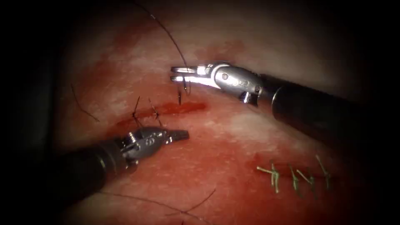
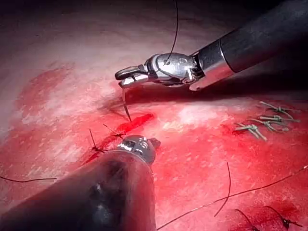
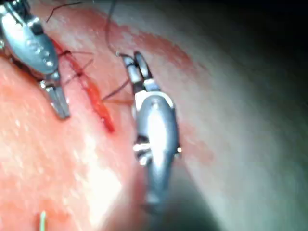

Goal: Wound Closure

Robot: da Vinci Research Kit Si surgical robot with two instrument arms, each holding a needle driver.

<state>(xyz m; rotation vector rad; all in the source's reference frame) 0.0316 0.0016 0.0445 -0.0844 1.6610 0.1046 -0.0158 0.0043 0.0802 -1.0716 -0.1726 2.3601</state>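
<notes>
The cut (image 1: 175,108) in the tissue (image 1: 233,137) runs across the middle, red and open at its right end. Dark stitches (image 1: 146,111) cross its left part. My right tool (image 1: 173,73) hovers over the far side of the cut's right part, jaws shut on the curved needle (image 2: 126,105). The needle hangs down from them and its tip meets the tissue at the cut's far edge. Dark thread (image 1: 171,35) arcs up from these jaws. My left tool (image 1: 180,134) lies on the near side of the cut, jaws shut and holding nothing; it also appears as the left tool (image 3: 58,103).
A second, closed cut with green stitches (image 1: 293,175) lies at the lower right. Loose dark thread (image 1: 183,207) trails over the near tissue, and a cut end of thread (image 1: 81,104) lies at the left. Red fluid (image 2: 43,91) stains the tissue around the cut.
</notes>
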